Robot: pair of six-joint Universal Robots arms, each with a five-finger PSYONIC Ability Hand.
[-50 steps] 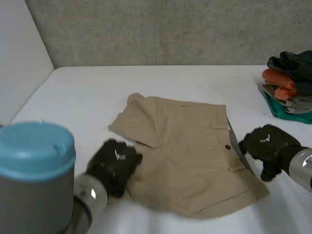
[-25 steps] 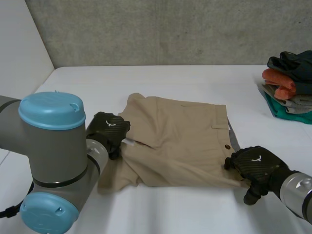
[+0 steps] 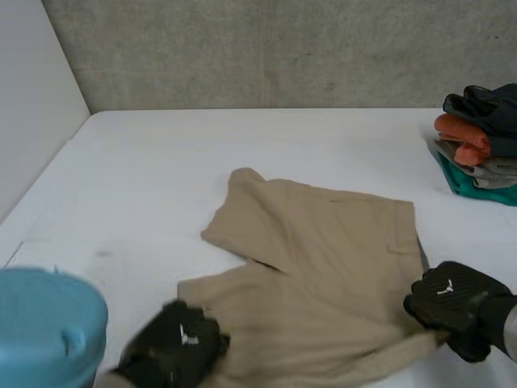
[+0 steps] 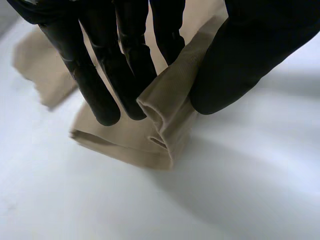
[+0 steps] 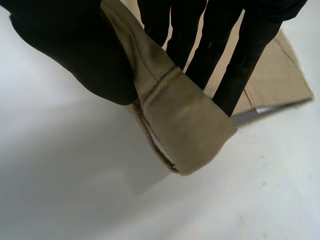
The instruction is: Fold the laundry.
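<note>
My left hand [image 3: 174,356] sits at the near left corner of the tan shorts [image 3: 323,267] and is clamped on them. In my left wrist view the hem is bunched into a small fold and pinched between my thumb and my straight fingers. My right hand [image 3: 456,307] is at the near right corner of the same shorts and is closed on the cloth too. In my right wrist view the thick seamed edge is squeezed between thumb and fingers, with a doubled tip of fabric poking out past them just above the white table [image 3: 145,186]. The shorts lie right of the table's middle. Their far part is spread flat, with one leg pointing far and left, and the near edge is gathered between my two hands. At the far right of the table is a stack of folded clothes [image 3: 477,149] in dark, orange, grey and teal, well apart from the shorts. A grey wall [image 3: 266,48] stands beyond the far edge.
</note>
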